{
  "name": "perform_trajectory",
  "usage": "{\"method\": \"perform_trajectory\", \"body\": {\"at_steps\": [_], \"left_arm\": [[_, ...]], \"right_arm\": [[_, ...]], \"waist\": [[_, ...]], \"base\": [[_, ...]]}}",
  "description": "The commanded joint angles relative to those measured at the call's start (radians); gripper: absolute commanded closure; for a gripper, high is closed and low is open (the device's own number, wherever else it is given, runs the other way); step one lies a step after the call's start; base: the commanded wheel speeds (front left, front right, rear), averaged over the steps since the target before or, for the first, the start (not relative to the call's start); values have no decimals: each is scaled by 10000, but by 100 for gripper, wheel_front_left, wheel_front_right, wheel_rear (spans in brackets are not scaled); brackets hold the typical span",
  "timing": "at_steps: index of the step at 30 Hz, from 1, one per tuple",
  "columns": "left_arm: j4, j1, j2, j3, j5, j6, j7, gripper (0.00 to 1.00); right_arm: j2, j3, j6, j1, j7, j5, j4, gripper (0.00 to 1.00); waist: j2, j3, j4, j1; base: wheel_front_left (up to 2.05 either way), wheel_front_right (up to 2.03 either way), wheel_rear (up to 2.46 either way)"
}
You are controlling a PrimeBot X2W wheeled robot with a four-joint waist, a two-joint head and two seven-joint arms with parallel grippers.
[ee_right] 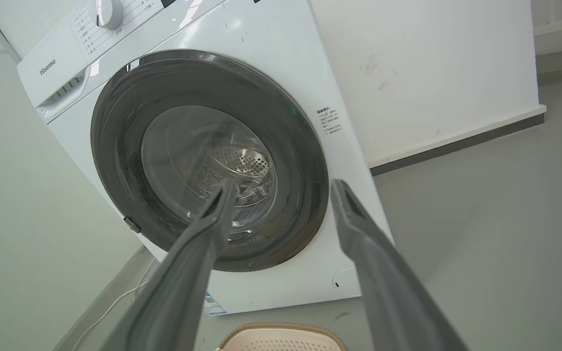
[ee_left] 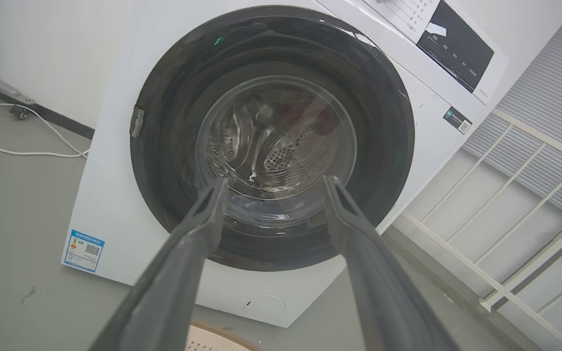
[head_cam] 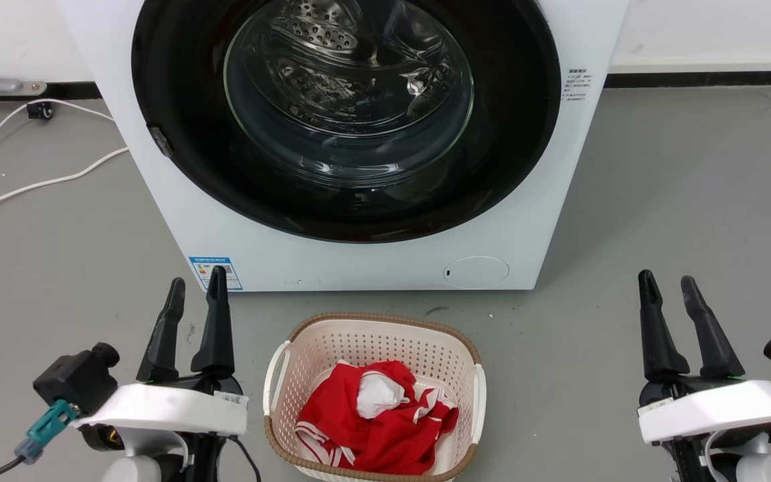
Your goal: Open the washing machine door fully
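The washing machine door is a large round glossy black ring with a bulging glass window, lying flat against the white machine front, shut. A small grey latch tab sits on its left rim. The door also appears in the left wrist view and the right wrist view. My left gripper is open at the lower left, well short of the machine, with nothing between its fingers. Open too, my right gripper stands at the lower right, off to the machine's right.
A white laundry basket with red and white clothes stands on the grey floor between my arms, just before the machine. White cables trail on the floor at left. A small round white flap sits low on the machine front.
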Motion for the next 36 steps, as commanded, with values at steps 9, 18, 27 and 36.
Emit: {"method": "perform_trajectory", "body": {"at_steps": [9,18,27,36], "left_arm": [[-96,91,23,-78,1399,132,-290,0],[-92,149,23,-211,2471,228,-506,0],[-107,292,23,-266,3335,310,-712,0],[8,408,21,-325,4116,396,-922,0]], "right_arm": [[22,51,-1,58,-94,-1130,-222,0],[29,38,0,124,-35,-2056,-343,0],[35,6,-1,206,8,-2860,-413,0],[44,-1,-1,354,9,-3531,-474,0]], "waist": [[0,1,8,0],[0,15,34,0],[0,-28,33,0],[0,-97,16,-1]], "base": [[0,0,0],[0,0,0],[0,0,0],[0,0,0]]}}
